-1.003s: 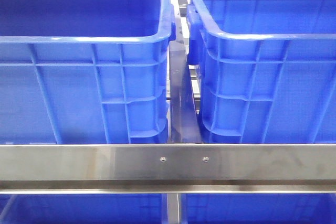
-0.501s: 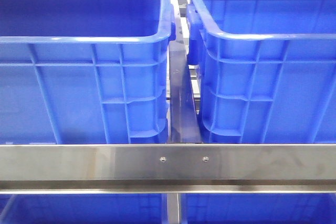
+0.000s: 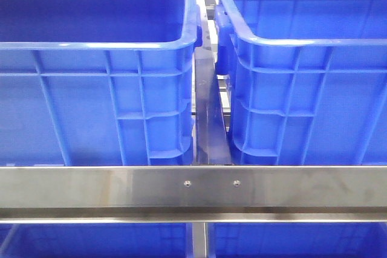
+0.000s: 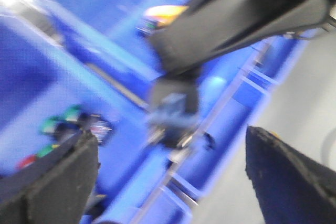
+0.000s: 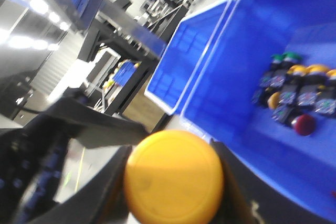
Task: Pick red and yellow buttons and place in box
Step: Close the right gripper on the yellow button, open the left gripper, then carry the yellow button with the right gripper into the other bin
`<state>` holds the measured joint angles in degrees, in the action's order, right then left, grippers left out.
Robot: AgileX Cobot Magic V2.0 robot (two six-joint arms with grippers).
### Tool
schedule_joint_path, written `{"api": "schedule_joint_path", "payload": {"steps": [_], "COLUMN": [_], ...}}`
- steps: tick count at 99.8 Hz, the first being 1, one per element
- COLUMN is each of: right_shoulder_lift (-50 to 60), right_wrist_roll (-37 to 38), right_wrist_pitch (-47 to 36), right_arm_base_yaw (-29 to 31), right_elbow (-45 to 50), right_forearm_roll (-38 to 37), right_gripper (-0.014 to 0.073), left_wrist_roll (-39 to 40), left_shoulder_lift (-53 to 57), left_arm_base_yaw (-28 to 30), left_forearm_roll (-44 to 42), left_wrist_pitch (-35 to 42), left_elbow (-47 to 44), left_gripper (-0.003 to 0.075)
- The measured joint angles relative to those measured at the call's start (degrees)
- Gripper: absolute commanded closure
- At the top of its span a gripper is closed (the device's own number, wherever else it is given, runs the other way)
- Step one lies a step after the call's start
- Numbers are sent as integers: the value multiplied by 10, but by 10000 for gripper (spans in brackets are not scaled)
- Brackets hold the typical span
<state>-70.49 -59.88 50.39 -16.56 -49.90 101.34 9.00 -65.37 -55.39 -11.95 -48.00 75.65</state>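
Right tool (image 5: pixel 173 203) is closed around a yellow button (image 5: pixel 173 178), whose round cap fills the gap between the dark fingers and faces the wrist camera; gripped by the body below the cap, I judge, so the smooth dome stays free and the part does not slip. Beyond it lies a blue crate (image 5: pixel 220 77) with a cluster of buttons (image 5: pixel 296 95) on its floor, yellow, green and one dark red (image 5: pixel 303 124) among them; they sit heaped toward one corner, loose stock waiting to be sorted.

Left tool (image 4: pixel 168 182) stands wide open with nothing between its two padded fingers (image 4: pixel 52 182); this view is blurred. Seen through the gap, another gripper (image 4: pixel 173 111) holds a dark part over blue crates, and a few green and red buttons (image 4: pixel 68 124) lie in a crate nearby; an orange-yellow cap (image 4: pixel 164 12) shows farther off.

Front view shows only two tall blue crates (image 3: pixel 97 77) behind a steel rail (image 3: pixel 193 188); neither arm nor any button appears there, so which box is the target I cannot tell.
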Motion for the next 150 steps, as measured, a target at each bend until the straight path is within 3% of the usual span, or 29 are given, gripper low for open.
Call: {"api": "schedule_joint_path", "payload": {"steps": [17, 31, 71, 94, 125, 150], "right_shoulder_lift": [0, 0, 0, 0, 0, 0], "right_wrist_roll": [-1, -2, -3, -7, -34, -109], "right_wrist_pitch": [0, 0, 0, 0, -13, -105], "right_arm_base_yaw": [36, 55, 66, 66, 66, 66], "right_elbow": [0, 0, 0, 0, 0, 0], "right_forearm_roll": [0, 0, 0, 0, 0, 1], "right_gripper": [364, 364, 364, 364, 364, 364], "left_wrist_roll": [52, 87, 134, 169, 159, 118], "left_shoulder_lift": [39, 75, 219, 372, 474, 476], "left_arm_base_yaw": [1, 36, 258, 379, 383, 364], "left_forearm_roll": [-67, -105, -123, -124, -103, -76], "left_wrist_pitch": [-15, -18, -18, -16, -10, -10], "left_elbow": [0, -25, -181, -302, -363, -366], "left_gripper": [205, 205, 205, 205, 205, 206]}}
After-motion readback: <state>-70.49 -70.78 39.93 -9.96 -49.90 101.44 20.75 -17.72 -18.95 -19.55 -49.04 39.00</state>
